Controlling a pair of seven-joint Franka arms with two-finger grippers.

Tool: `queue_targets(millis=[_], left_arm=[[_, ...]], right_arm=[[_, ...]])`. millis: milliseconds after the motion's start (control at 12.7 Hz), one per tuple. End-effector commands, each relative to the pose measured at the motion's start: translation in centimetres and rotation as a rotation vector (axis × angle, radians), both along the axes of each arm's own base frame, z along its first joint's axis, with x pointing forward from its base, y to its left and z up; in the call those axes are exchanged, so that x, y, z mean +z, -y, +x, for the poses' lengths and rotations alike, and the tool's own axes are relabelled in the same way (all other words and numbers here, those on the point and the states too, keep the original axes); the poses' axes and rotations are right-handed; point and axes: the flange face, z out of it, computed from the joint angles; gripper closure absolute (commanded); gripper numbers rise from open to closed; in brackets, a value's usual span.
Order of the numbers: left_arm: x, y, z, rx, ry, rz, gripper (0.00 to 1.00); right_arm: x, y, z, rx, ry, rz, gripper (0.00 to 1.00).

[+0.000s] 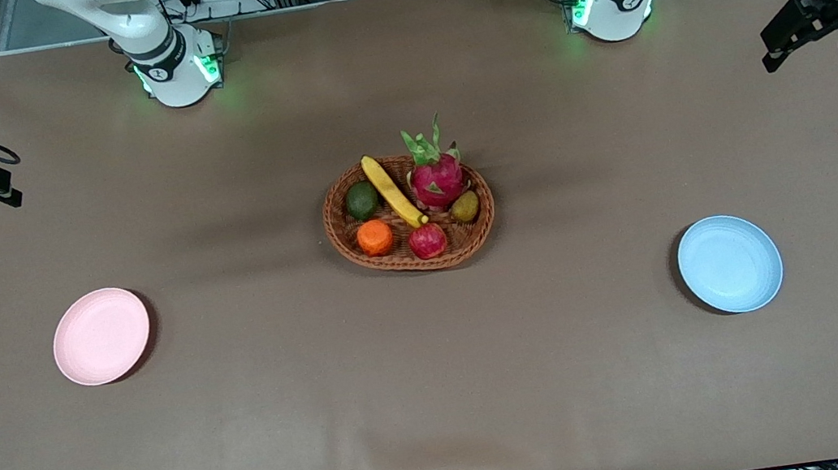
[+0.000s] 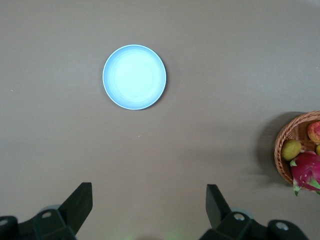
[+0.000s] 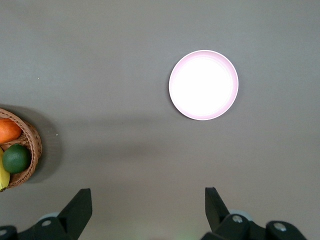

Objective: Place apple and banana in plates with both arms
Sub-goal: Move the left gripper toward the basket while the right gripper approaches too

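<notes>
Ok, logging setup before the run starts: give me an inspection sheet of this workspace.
Surface: brown cloth, slight ripple at the camera edge.
Job's things: apple and banana in the wicker basket; pink plate and blue plate bare.
Clutter: dragon fruit, orange, avocado, kiwi in the basket.
Grippers: left end effector and right end effector open, high, waiting.
Cables: black loops at both table ends.
Surroundings: aluminium frame, equipment.

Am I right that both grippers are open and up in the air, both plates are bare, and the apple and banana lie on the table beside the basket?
Not quite. The apple and banana lie in the basket, as the front view shows. The rest stands: left gripper and right gripper open in the air, pink plate and blue plate bare.
</notes>
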Motion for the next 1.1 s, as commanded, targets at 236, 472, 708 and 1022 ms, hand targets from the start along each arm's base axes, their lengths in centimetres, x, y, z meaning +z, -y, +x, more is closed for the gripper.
queue_targets(millis=[236, 472, 708, 1022], left_arm=[[0.2, -1.1, 0.7, 0.007, -0.009, 0.000, 0.00], [-4.4, 1.8, 3.4, -0.024, -0.089, -0.019, 0.00], [-8.8, 8.6, 5.4, 0.001, -0.109, -0.029, 0.00], [-15.0, 18.9, 6.8, 0.076, -0.097, -0.058, 0.00]], right_arm=[[0.4, -0.2, -1.0, -0.011, 0.002, -0.016, 0.00], [0.1, -0.2, -1.0, -0.011, -0.007, -0.015, 0.00], [-0.3, -0.3, -1.2, -0.009, -0.033, -0.011, 0.00], [-6.6, -3.7, -1.7, 0.030, -0.167, 0.082, 0.00]])
